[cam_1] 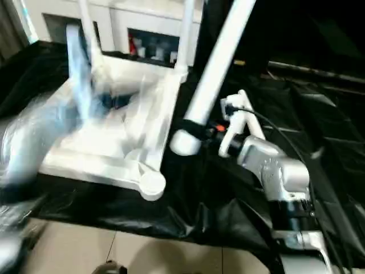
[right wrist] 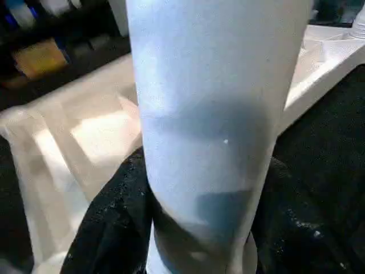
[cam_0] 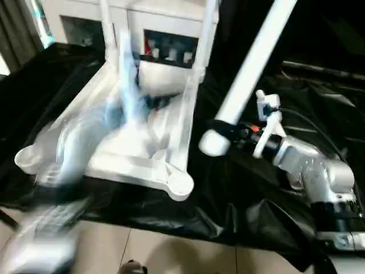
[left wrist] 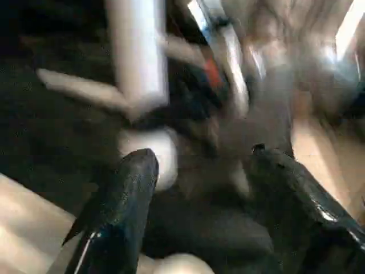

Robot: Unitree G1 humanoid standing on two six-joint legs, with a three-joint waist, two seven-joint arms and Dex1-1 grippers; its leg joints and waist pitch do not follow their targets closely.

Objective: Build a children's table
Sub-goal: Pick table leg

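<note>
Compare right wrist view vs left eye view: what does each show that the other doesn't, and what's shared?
Right wrist: the two black fingers closed around the white leg, seen close up.

Left eye: the whole upside-down tabletop on the black-draped table, two legs already standing in its far corners, the silver right forearm, and the blurred left arm.

Both: the held leg, part of the tabletop and the black cloth.

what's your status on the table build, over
Right tool gripping a white tube leg. Left tool open, empty. Tabletop upside down, two legs socketed. Nothing blocking.
</note>
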